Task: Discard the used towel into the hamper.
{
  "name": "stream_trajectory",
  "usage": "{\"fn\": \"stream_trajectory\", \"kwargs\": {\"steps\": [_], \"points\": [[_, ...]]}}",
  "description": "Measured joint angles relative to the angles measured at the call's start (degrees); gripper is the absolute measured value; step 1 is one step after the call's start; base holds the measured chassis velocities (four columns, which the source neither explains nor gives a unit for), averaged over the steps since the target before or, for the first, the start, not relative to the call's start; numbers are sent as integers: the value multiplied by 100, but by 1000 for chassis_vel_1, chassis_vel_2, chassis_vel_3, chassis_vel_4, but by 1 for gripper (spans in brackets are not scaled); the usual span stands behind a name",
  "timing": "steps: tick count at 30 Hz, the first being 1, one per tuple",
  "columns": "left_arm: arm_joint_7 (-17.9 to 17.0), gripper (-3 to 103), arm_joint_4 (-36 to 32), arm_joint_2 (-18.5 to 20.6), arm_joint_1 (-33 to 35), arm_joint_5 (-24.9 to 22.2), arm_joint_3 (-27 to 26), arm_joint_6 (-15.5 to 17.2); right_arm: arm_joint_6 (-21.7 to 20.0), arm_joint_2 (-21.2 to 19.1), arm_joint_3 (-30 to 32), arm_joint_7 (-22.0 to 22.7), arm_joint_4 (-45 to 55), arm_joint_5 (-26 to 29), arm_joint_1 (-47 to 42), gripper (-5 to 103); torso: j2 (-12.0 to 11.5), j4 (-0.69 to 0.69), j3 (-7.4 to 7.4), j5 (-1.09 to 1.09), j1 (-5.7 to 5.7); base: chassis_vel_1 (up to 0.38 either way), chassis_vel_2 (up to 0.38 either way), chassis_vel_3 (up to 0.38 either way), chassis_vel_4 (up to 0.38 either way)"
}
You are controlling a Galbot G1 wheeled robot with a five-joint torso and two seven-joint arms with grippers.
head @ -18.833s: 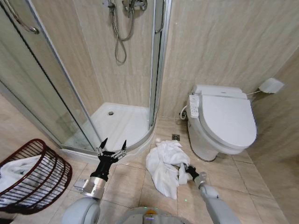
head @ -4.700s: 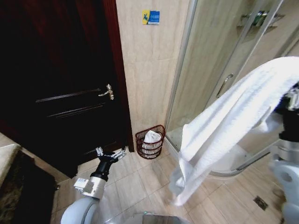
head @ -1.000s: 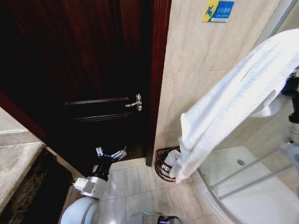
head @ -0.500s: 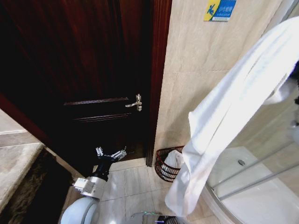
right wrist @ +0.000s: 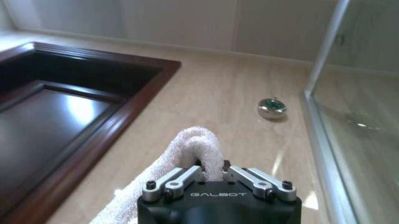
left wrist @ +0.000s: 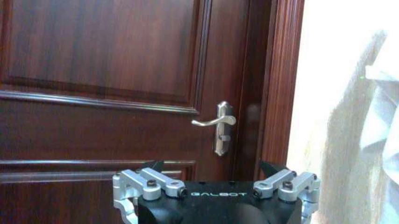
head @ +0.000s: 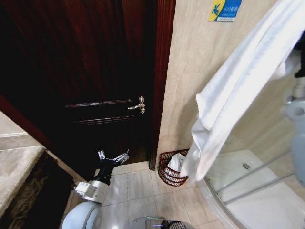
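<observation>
Towel [head: 243, 90] first — you have it hanging in a long white drape from the upper right of the head view down to the lower middle, its free end dangling just above and in front of the hamper [head: 167, 172]. It reads as soft and limp, with no stiffness of its own, so expect it to sag, swing and fold wherever gravity takes it. It looks thick terry, light to moderate in weight, and not slippery.

Your right gripper [right wrist: 212, 171] has its fingers pinched on a bunched fold of the cloth, seen in the right wrist view with a rounded hump of towel standing up between the jaws. That is a fair hold — a gathered ridge gives more to bite on than a single layer. Most of the length hangs below the pinch, so the tail is what you must steer.

The hamper sits on the floor at lower centre of the head view, against the tiled wall [head: 188, 67] beside the dark wooden door [head: 95, 71], and already holds some white cloth. Its mouth looks small for a towel this long; judging by that, part of the drape could catch on the rim or spill outside.

Your left gripper [head: 113, 158] is parked low at lower left, fingers spread and empty, facing the door handle [left wrist: 216, 122].
</observation>
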Motion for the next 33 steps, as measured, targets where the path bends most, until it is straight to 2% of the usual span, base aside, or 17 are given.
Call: {"fn": "stream_trajectory", "kwargs": {"steps": [11, 17, 24, 33], "points": [[0, 100, 0, 0, 0, 0, 0, 0, 107, 90, -608, -84, -948, -68, 1270, 5, 0, -2, -1, -2, -1, 0, 0, 0, 0], [0, 100, 0, 1, 0, 0, 0, 0, 153, 298, -1104, -101, -1399, -261, 1974, 5, 0, -1, -1, -2, -1, 0, 0, 0, 0], [0, 100, 0, 1, 0, 0, 0, 0, 217, 565, -1435, -120, -1752, -453, 2378, 5, 0, -1, -1, -2, -1, 0, 0, 0, 0], [0, 100, 0, 1, 0, 0, 0, 0, 285, 797, -1522, -149, -1991, -573, 2450, 5, 0, -1, -1, -1, -1, 0, 0, 0, 0]]}}
